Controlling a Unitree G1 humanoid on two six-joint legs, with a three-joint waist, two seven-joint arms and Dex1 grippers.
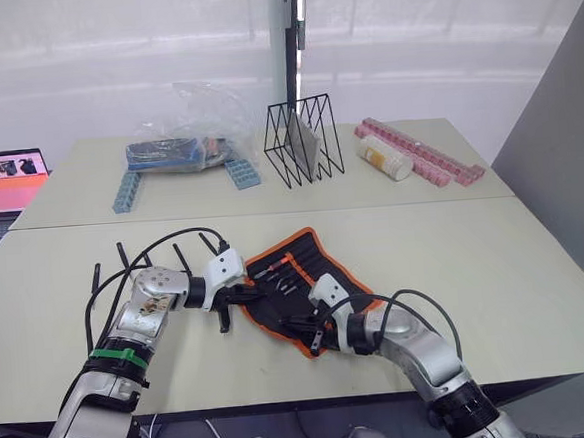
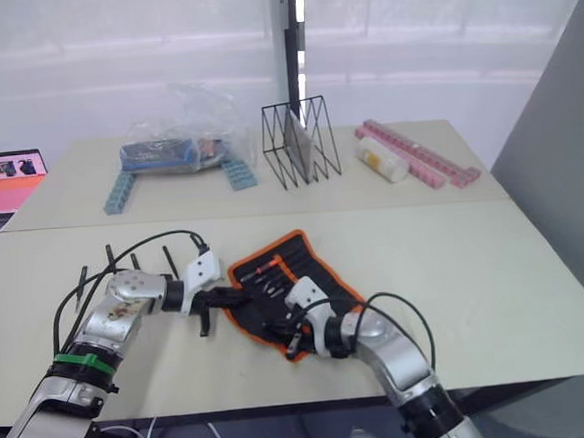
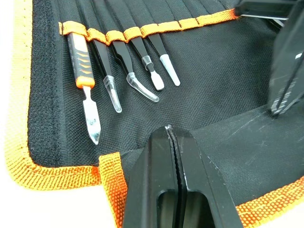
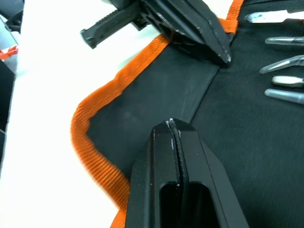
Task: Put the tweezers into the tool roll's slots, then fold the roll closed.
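Both hands, left hand (image 3: pixel 173 135) and right hand (image 4: pixel 174 128), fingers pressed together, rest on the open tool roll (image 1: pixel 299 289) holding tweezers (image 3: pixel 137 71) in its slots (image 3: pixel 128 32).

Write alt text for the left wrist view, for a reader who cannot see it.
The left hand, fingers pressed shut, rests on an open black tool roll with orange trim. Above it, four tweezers with clear tip caps and an orange-handled tool sit in the slots. The right hand touches the roll's near side.

Looks like an office or lab: plain pale counter (image 1: pixel 496 265), open laptop (image 1: pixel 4 184), wire file rack (image 1: pixel 304 140), frosted window wall (image 1: pixel 111 61) behind.
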